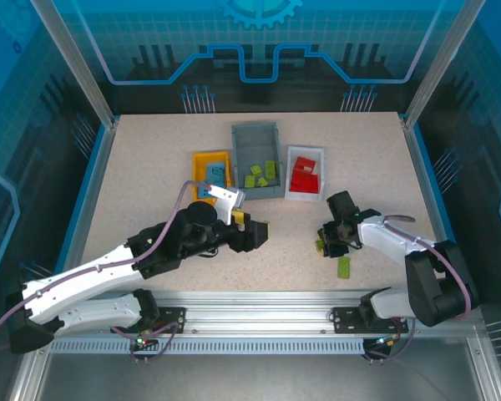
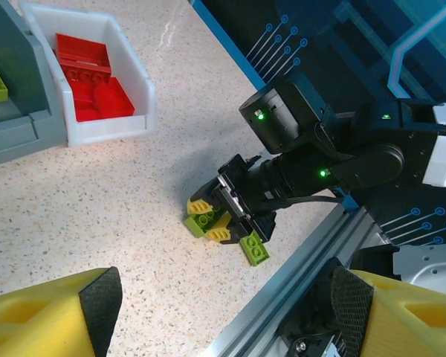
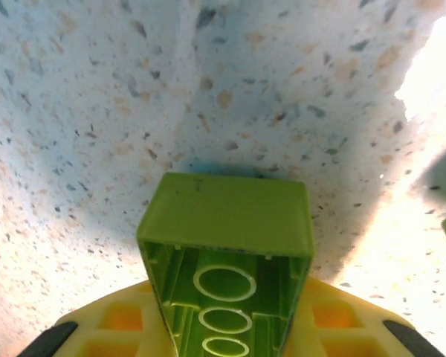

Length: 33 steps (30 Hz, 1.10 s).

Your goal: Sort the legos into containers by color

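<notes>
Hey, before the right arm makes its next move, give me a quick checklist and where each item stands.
1. Right gripper closed on lime brick: ok.
2. Brick lifted off the table: cannot tell.
3. Grey bin holds lime bricks, has room: ok.
4. Left gripper open, beside the route to that bin: ok.
5. All lime sorted: not ok, a loose lime brick lies nearby.

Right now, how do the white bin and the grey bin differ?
The white bin is smaller; the grey bin is larger and longer. The white bin holds red legos; the grey bin holds lime green legos. Both are open, rectangular, and stand side by side on the table.
</notes>
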Each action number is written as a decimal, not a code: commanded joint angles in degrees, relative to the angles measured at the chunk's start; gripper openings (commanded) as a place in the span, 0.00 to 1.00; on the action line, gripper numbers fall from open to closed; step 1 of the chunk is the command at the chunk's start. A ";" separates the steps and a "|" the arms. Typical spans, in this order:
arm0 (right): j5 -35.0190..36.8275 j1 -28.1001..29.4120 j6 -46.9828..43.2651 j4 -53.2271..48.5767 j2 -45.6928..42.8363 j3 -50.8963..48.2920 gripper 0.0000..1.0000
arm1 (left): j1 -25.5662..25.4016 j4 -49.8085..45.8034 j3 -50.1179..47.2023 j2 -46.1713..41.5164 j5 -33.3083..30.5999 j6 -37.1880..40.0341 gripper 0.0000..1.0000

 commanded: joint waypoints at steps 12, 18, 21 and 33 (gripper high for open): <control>22.71 23.42 -48.92 -12.02 13.99 43.24 0.18 | 4.58 -26.31 9.11 -4.88 -25.30 -11.82 0.78; 16.40 21.55 -60.96 -14.35 33.36 62.99 0.18 | 7.13 -26.84 12.82 -4.80 -26.30 -9.47 0.79; 12.39 18.74 -65.03 -14.54 40.76 70.96 0.17 | 7.71 -25.09 14.19 -3.21 -24.86 -8.08 0.78; 2.55 13.04 -69.10 -24.91 67.03 103.02 0.22 | 8.87 -17.31 22.69 11.79 -20.31 -0.50 0.79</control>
